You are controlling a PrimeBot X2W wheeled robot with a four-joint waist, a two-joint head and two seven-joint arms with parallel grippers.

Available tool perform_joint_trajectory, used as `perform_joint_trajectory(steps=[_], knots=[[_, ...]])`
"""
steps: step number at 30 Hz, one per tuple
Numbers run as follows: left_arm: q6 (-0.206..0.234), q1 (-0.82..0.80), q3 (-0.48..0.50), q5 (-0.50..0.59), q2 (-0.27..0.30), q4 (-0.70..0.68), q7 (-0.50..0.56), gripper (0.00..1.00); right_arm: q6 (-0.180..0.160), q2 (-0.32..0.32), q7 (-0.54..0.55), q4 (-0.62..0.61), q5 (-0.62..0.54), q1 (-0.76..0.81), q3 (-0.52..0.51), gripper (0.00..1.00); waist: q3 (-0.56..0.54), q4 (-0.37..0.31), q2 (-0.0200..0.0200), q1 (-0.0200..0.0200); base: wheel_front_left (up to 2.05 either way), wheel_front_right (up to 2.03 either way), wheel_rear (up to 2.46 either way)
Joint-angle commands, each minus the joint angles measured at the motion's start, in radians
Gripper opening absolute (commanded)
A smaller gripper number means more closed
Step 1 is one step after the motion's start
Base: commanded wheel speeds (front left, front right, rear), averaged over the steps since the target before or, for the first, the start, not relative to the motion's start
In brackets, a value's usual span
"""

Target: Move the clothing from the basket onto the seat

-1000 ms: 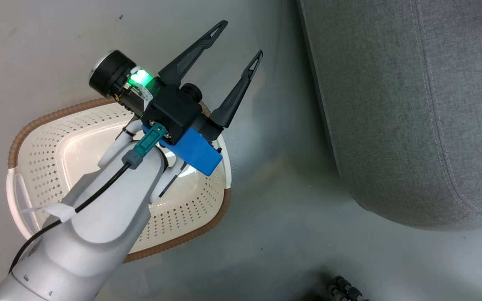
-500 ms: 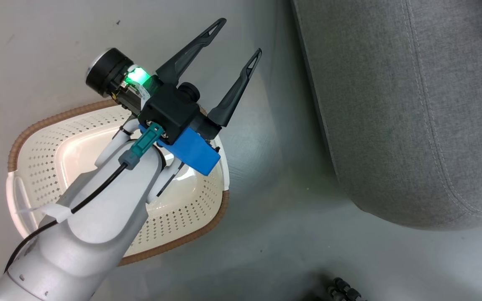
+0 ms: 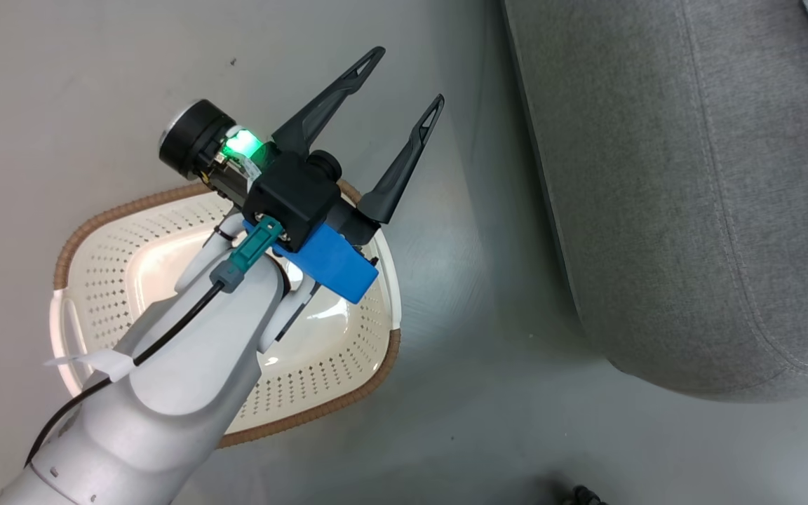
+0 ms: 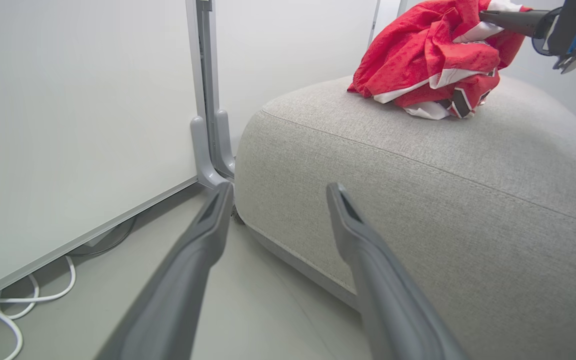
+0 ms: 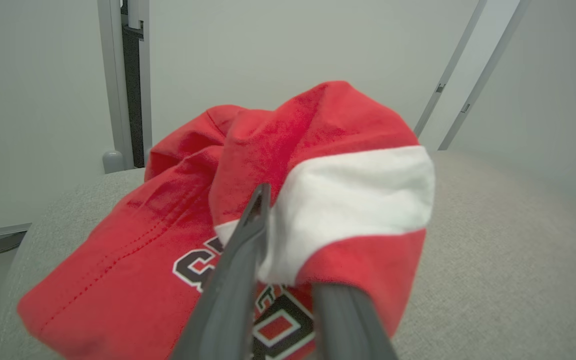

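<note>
Left gripper hangs over grey floor, jaws spread wide, nothing between them. Small cream-white perforated plastic basket with brown woven-look rim sits on the floor behind and below those jaws, under the pale forearm. Large light-grey fabric-upholstered seat cushion lies to the right of the jaws, apart from the basket. In the left wrist view its rounded front edge is just ahead of the fingertips. Red basketball clothing with white trim and black-and-white lettering is bunched on top of the seat, well beyond the left jaws. Right gripper is at the pile: jaws narrowly parted, a white-banded fold lying between and over them. Cannot tell whether they pinch it. Versus a second ago: the head picture has slid slightly, so the camera moved. Basket, seat and left arm keep the same layout, left jaws equally wide.
</note>
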Motion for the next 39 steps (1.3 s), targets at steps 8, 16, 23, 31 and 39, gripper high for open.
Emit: perform_joint_trajectory(steps=[8,16,23,31,39], knots=[[0.008,0.049,0.018,-0.022,-0.031,0.022,-0.012,1.0,0.0,0.01,0.0,-0.053,0.018,0.158,0.041,1.0,-0.12,0.008,0.0,0.0,0.0,0.0,0.0],[0.011,0.137,0.08,-0.031,-0.059,0.0,-0.013,1.0,0.0,0.066,0.0,-0.166,0.024,0.331,0.103,1.0,-0.234,0.018,0.0,0.0,0.0,0.0,0.0],[0.019,0.238,0.172,-0.018,-0.076,-0.019,-0.013,1.0,0.0,0.112,0.0,-0.297,0.032,0.447,0.2,1.0,-0.338,0.047,0.0,0.0,0.0,0.0,0.0],[0.038,0.355,0.301,0.015,-0.096,-0.05,-0.013,1.0,0.0,0.156,0.0,-0.403,0.033,0.532,0.298,1.0,-0.435,0.103,0.0,0.0,0.0,0.0,0.0],[0.055,0.459,0.44,0.053,-0.118,-0.076,-0.012,1.0,0.0,0.197,0.0,-0.448,0.022,0.593,0.348,1.0,-0.505,0.161,0.0,0.0,0.0,0.0,0.0]])
